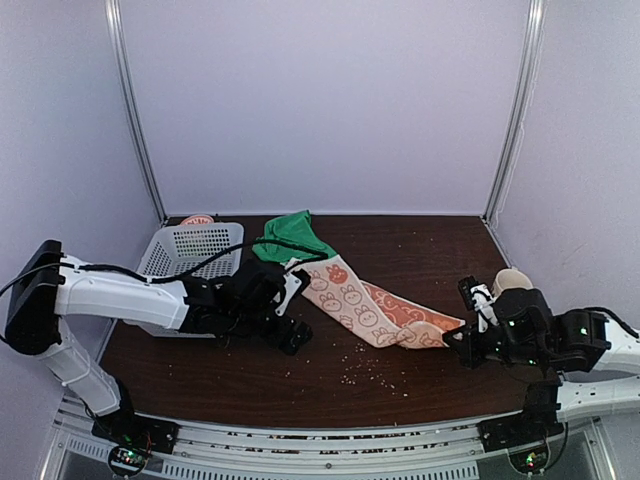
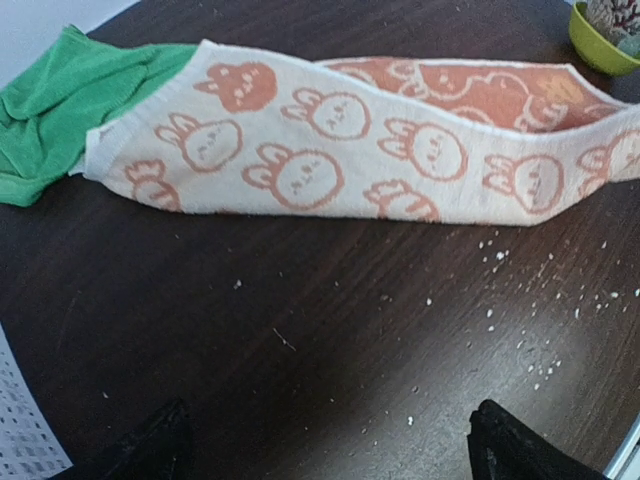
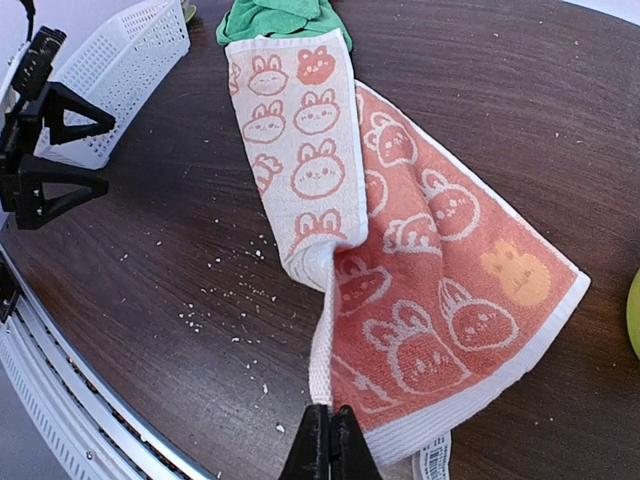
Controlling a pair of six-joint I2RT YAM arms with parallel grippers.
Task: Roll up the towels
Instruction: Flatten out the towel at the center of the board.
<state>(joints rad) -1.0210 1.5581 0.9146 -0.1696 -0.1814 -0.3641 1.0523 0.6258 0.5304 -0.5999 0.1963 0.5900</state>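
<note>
The pinkish-beige towel (image 1: 365,305) printed with orange rabbits lies folded lengthwise across the middle of the dark table. Its far end overlaps the crumpled green towel (image 1: 293,236). My right gripper (image 3: 329,440) is shut on the near white hem of the rabbit towel (image 3: 400,260), holding that end slightly raised at the right. My left gripper (image 2: 330,445) is open and empty, low over bare table just in front of the rabbit towel (image 2: 330,150); the green towel (image 2: 70,95) lies straight behind it.
A white perforated basket (image 1: 190,250) stands at the back left, behind my left arm. A beige object in a yellow-green bowl (image 1: 510,281) sits at the right behind my right gripper. White crumbs (image 1: 375,370) dot the table front.
</note>
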